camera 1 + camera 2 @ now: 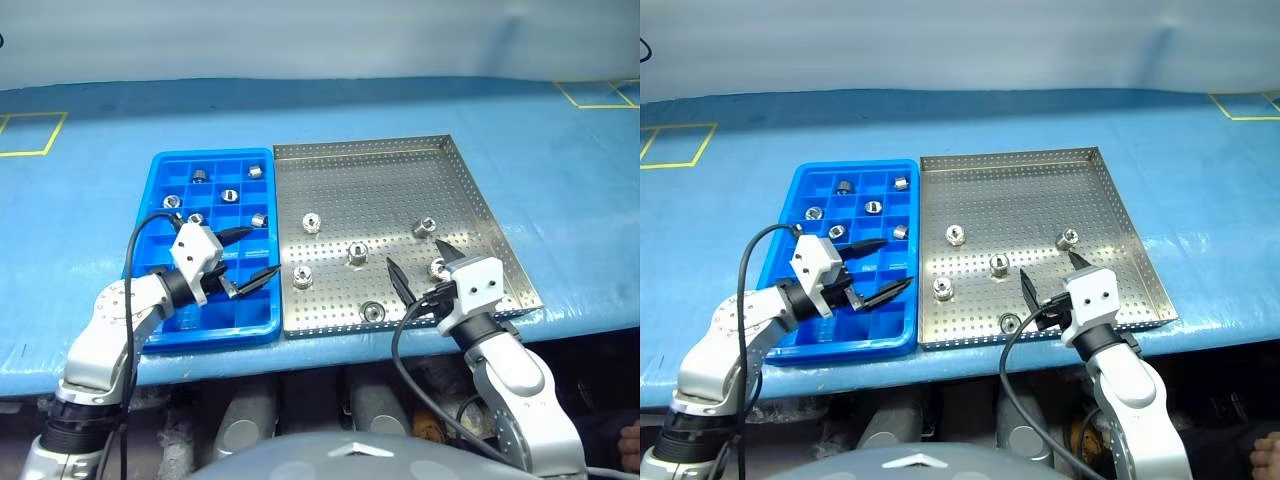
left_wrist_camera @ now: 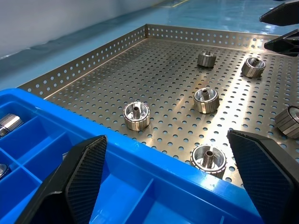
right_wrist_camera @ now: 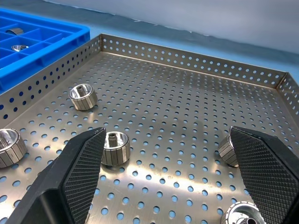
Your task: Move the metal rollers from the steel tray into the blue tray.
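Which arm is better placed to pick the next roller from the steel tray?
Probably the right. Its gripper hangs open over the perforated square steel tray, beside a small shiny metal roller. The left gripper is open over the blue compartment tray.

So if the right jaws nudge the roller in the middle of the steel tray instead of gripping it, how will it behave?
The centre roller stands on its flat end on the steel tray, so it would probably slide, not roll. Its polished metal looks slippery and rigid, likely heavy for its size. Tipped onto its round side, it could roll away.
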{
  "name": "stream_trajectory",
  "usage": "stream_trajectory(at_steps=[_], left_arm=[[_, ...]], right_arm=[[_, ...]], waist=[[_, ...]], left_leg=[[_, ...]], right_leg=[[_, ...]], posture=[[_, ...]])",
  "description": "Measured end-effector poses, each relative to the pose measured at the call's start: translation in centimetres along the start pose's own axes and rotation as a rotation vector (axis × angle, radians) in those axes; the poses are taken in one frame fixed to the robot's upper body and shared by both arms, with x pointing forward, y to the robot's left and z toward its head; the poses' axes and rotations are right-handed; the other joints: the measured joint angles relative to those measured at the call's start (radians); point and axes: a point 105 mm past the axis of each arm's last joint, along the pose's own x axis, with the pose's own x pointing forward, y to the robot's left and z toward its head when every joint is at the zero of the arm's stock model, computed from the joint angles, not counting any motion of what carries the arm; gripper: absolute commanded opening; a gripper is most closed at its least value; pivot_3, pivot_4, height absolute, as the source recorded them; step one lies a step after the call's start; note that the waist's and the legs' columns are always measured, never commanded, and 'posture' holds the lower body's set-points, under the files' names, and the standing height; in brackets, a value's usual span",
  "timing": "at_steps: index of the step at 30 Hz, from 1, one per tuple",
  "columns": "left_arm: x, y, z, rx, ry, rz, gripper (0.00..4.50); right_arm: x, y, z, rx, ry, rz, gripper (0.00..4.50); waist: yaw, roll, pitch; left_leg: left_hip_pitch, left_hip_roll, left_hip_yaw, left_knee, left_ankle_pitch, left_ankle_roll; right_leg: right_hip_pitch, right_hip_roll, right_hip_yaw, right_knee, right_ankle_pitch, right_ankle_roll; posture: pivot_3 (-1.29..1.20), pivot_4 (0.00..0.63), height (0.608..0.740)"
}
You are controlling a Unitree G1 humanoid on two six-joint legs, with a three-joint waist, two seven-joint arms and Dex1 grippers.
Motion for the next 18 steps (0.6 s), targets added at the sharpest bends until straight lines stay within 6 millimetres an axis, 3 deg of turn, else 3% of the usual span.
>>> stream_trajectory(at_steps=[18], left_arm=[[0.36, 0.10, 0.39, -0.010, -0.028, 0.017, 4.50]], right_arm=[[0.01, -0.27, -0.45, -0.020, 0.034, -0.034, 4.48]], waist=[[0.001, 0.000, 0.000]], left_leg=[[0.000, 0.000, 0.000, 0.000, 0.000, 0.000]], right_leg=[[0.000, 0.000, 0.000, 0.000, 0.000, 0.000]], posture=[[-0.07, 0.150, 0.740]])
